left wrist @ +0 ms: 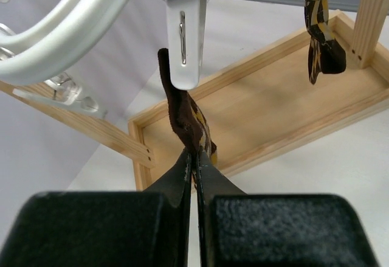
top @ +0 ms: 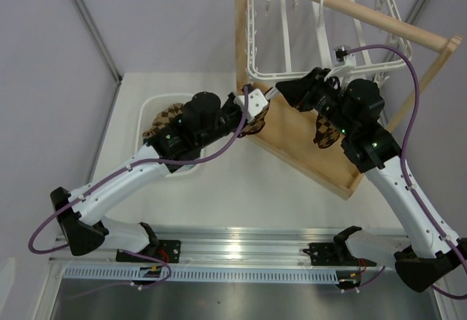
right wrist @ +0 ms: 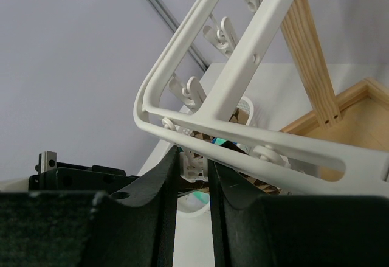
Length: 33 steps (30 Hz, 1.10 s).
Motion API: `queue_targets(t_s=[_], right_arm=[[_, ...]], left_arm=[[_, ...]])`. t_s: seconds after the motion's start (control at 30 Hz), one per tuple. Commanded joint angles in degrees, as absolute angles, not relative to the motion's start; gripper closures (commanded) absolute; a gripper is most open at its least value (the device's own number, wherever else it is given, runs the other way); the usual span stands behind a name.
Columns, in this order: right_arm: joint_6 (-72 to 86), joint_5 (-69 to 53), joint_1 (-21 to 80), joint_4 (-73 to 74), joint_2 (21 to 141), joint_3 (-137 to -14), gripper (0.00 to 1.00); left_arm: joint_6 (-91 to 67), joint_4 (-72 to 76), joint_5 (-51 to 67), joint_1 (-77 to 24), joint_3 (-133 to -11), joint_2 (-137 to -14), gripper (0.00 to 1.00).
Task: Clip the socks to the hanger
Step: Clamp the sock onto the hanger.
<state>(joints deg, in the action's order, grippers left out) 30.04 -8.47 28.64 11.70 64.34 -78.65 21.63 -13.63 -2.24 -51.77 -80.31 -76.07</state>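
Left gripper (left wrist: pixel 193 157) of mine is clamped shut on one argyle sock (left wrist: pixel 179 109). Its brown cuff is raised just beside a dangling white clip (left wrist: pixel 184 42) under the hanger (left wrist: pixel 73 30). My right gripper (right wrist: pixel 193 157) pinches that clip, fingers nearly together. A second argyle sock (left wrist: pixel 317 30) hangs nearby over the wooden tray (left wrist: pixel 273 109). A third argyle sock (top: pixel 162 119) lies in the white basket (top: pixel 146 105).

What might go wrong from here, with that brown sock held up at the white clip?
The brown sock reaches up beside the clip, not clearly inside it, so the clip may close on nothing. The left gripper pinches only a thin fold, which might slip. The right gripper, squeezing the clip, may swing the hanger and shake the hanging sock.
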Motion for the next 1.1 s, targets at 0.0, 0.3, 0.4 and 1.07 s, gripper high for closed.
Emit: queue_targets(t_s=[0.0,0.3,0.4,1.07], right_arm=[[30.06,-5.28,27.77,8.0,63.63,-79.98,1.0],[30.06,-3.52,27.69,8.88,63.63,-80.07,1.0],[30.23,-2.9,27.77,9.14,63.37,-80.16,1.0],[27.77,-3.6,27.33,9.76,62.84,-80.16,1.0]], left_arm=[[24.96,-10.11,-4.39,-52.91,-80.33,-75.23,0.99],[27.86,-9.32,-9.32,-54.75,-80.86,-76.9,0.99],[28.3,-9.4,-10.46,-55.11,-81.12,-77.52,0.99],[29.53,-8.26,-11.42,-55.99,-79.72,-77.17,0.99]])
